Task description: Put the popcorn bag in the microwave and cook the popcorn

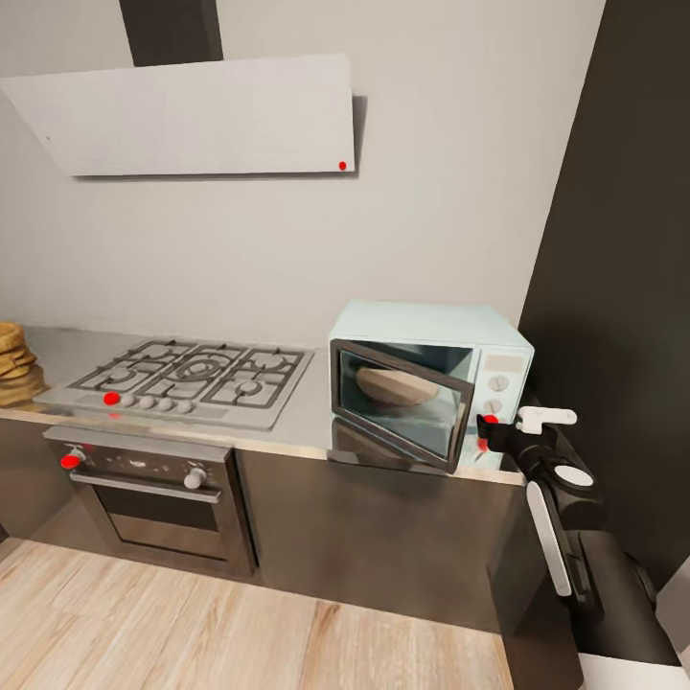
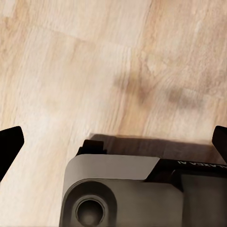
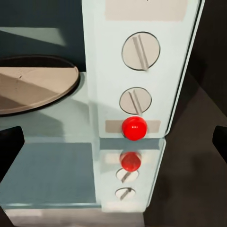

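Observation:
The mint-blue microwave (image 1: pixel 431 331) stands on the grey countertop (image 1: pixel 309 407) at its right end, its dark glass door (image 1: pixel 407 407) swung partly open. Behind the glass sits a tan rounded shape (image 1: pixel 393 385), seen as a tan disc with a dark rim (image 3: pixel 33 87) in the right wrist view; I cannot tell if it is the popcorn bag. My right gripper (image 1: pixel 489 433) is open just in front of the white knob panel (image 3: pixel 137 71), level with the red indicator dot (image 3: pixel 134 128), its fingertips (image 3: pixel 9 146) far apart. My left gripper (image 2: pixel 113 142) hangs open above the wooden floor (image 2: pixel 94 71).
A gas hob (image 1: pixel 182 379) and built-in oven (image 1: pixel 153 489) lie left of the microwave, under a range hood (image 1: pixel 192 115). A stack of flat tan rounds (image 1: pixel 14 369) sits at the counter's far left. A tall dark cabinet (image 1: pixel 623 287) walls the right side.

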Motion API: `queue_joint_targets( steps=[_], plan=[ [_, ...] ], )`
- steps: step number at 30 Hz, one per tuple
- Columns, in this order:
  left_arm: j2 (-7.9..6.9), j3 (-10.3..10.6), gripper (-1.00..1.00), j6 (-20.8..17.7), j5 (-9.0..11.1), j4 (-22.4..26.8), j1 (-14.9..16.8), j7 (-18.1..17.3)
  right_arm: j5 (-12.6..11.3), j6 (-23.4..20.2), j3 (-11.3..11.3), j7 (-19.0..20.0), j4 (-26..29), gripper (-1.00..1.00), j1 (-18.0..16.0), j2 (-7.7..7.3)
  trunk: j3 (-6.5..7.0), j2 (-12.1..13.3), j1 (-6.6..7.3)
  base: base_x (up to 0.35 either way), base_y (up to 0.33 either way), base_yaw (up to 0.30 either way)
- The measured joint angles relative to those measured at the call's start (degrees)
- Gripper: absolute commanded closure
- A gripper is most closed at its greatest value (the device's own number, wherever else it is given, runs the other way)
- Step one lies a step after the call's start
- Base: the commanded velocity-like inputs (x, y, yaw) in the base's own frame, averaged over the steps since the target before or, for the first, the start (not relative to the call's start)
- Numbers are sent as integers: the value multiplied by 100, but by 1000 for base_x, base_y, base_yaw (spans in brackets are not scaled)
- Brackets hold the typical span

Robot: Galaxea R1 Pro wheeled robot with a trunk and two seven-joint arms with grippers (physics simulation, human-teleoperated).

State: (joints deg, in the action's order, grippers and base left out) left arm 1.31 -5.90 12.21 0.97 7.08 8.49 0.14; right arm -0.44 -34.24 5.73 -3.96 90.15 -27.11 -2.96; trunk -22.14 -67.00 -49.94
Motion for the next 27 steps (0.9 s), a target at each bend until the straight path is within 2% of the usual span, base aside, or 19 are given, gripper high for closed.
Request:
queue_joint_targets(
  steps=[4, 6, 8, 11, 15, 19, 22, 27],
  plan=[
    [2, 1, -100, 0, -1, 0, 0, 1, -2, 124, 1, 19, -11, -100, 1, -10, 0, 0, 0, 3, 0, 0],
    [2, 1, -100, 0, -1, 0, 0, -1, -14, 622, -4, 15, -18, -100, 10, -6, 0, 0, 0, 0, 0, 0],
    [2, 1, -100, 0, -1, 0, 0, 1, -43, 1232, 135, 11, -44, -100, 35, 11, 0, 0, 0, 0, 0, 0],
    [0, 1, -100, 0, -1, 0, 0, 1, -56, 1458, 252, 41, -55, -100, 57, 14, 0, 0, 0, 0, 0, 0],
    [3, 1, -100, 0, -1, 0, 0, -1, -28, 1464, 258, 58, -57, -100, 60, 11, 0, 0, 0, 0, 0, 0],
    [-1, -4, -100, 0, 1, 0, 0, 0, -13, 1124, 220, 65, -66, -100, 56, 6, 0, 0, 0, 23, 0, 0],
    [-1, -1, -100, 0, -1, 0, 0, 2, -3, 1076, 17, 72, -72, -100, 57, -13, 0, 0, 0, 12, 0, 0],
    [0, 1, -100, 0, -1, 0, 0, -2, 11, 1119, -138, 106, -75, -100, 57, -102, 0, 0, 0, 1, 0, 0]
  ],
)
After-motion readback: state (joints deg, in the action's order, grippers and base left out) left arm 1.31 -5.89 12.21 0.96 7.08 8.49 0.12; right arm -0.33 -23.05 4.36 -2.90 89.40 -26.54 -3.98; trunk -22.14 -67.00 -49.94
